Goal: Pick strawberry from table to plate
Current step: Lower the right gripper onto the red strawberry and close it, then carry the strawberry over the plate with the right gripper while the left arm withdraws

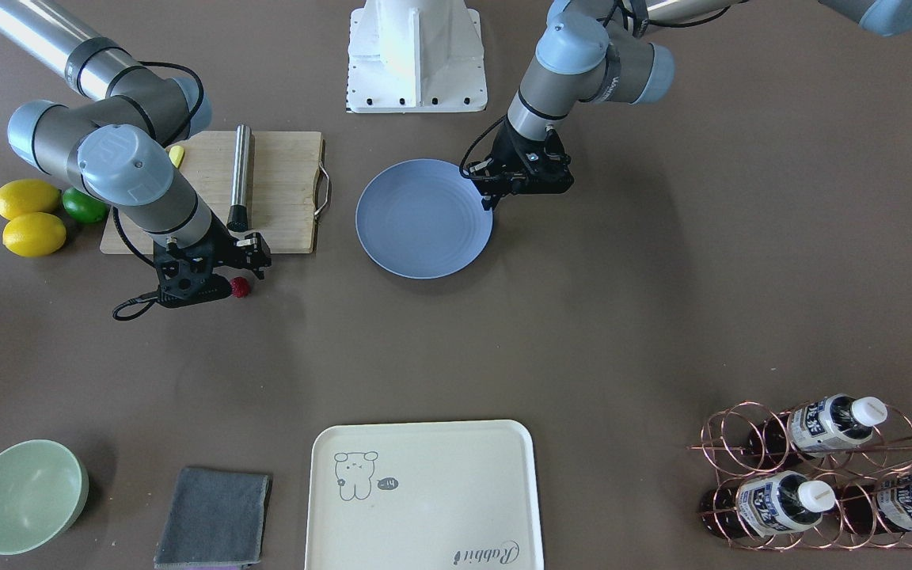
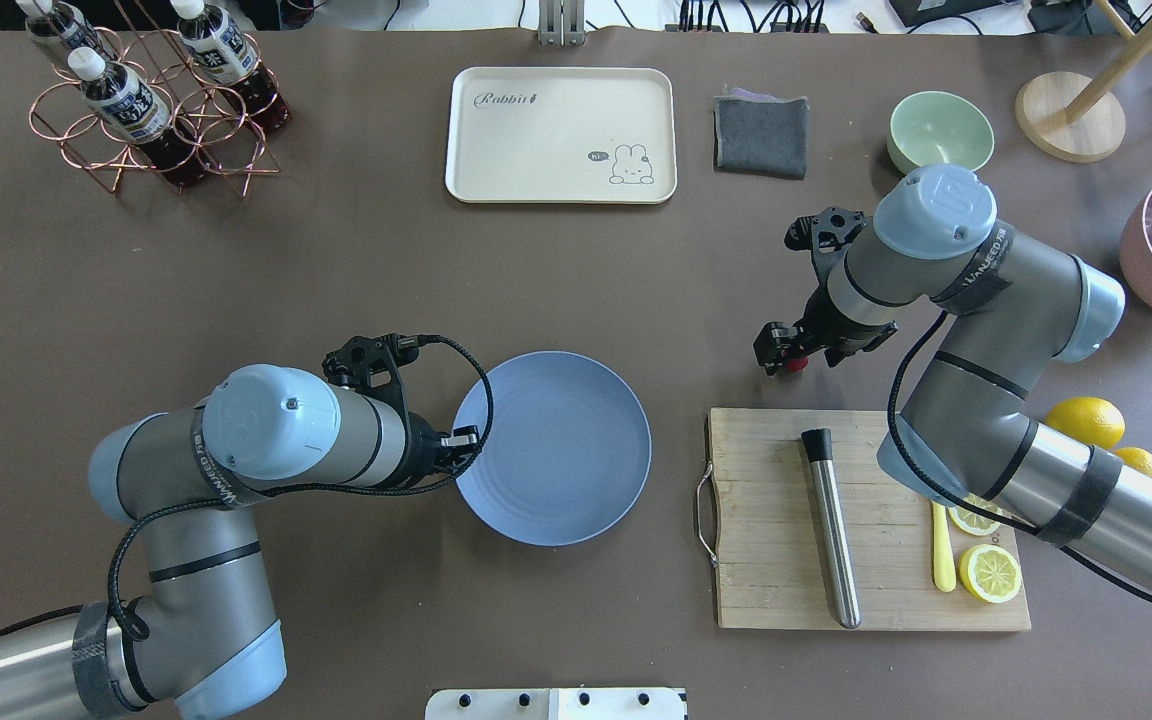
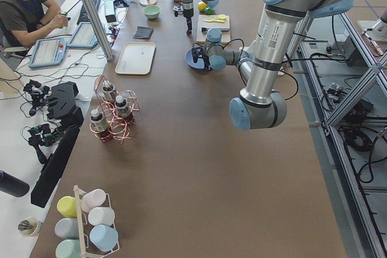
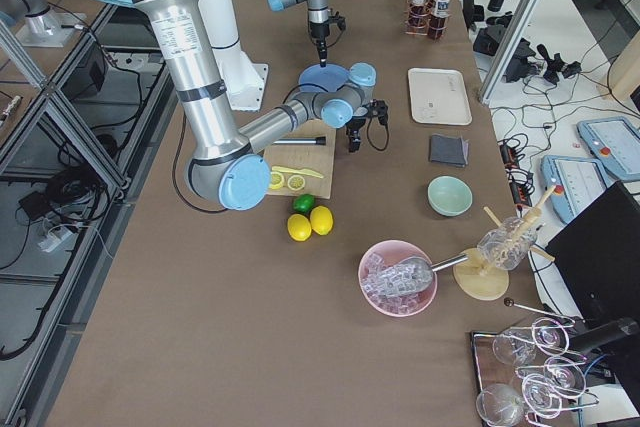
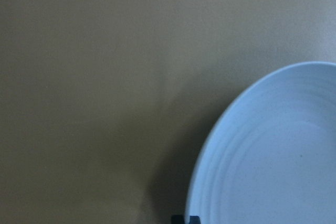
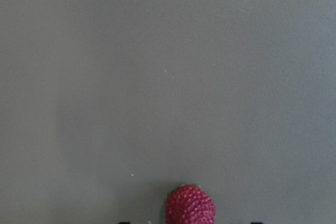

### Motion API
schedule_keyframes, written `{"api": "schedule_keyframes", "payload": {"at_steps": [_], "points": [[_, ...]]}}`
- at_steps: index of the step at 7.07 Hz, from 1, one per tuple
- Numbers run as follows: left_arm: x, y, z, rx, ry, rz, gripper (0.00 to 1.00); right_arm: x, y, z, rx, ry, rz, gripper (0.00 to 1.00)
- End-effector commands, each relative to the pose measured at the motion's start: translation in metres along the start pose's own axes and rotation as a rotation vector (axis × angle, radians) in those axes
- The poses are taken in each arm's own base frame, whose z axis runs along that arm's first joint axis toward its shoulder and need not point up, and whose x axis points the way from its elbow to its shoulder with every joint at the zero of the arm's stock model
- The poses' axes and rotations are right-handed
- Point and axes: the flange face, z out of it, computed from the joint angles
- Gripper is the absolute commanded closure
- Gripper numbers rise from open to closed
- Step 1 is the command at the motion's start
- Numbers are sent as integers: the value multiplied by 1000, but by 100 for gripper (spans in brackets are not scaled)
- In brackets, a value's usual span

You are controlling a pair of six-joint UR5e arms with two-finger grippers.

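1. Lemon slices (image 2: 989,572) and a steel rod (image 2: 831,530) lie on the wooden board (image 2: 766,560), nearest the robot.
2. Farther in, the left tool (image 2: 466,440) hangs at the left rim of the blue plate (image 2: 556,450), its fingers pressed together.
3. Just beyond the board, the strawberry (image 2: 795,364) sits on the table (image 2: 576,290), well apart from the plate. The right tool (image 2: 783,354) is spread wide around it.
4. Farthest off are a cream tray (image 2: 561,135), a grey cloth (image 2: 760,135) and a green bowl (image 2: 940,132).
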Motion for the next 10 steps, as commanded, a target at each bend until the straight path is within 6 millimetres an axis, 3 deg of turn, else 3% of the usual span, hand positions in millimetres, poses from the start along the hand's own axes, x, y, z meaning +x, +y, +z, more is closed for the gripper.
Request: {"api": "schedule_keyframes", "payload": {"at_steps": [1,3,5,6,7,8,10], "points": [[4,0,-2,2,7,-3,53,0,-1,4,-4,6,2,54],[10,-1,-11,4,26,-1,38,-4,-2,2,1,0,-2,100],[12,-13,-35,23,58,3,36,-32,-11,-35,40,-55,6,100],[-7,-33,-43,41,36,-14,36,-53,-13,-53,63,-90,26,100],[-36,-64,-53,30,3,55,36,-88,-7,-65,66,-133,68,100],[-71,-101,-69,31,-30,82,36,-129,8,-61,48,-163,97,100],[-131,-151,-99,23,-71,162,36,-212,47,-37,72,-169,137,100]]}}
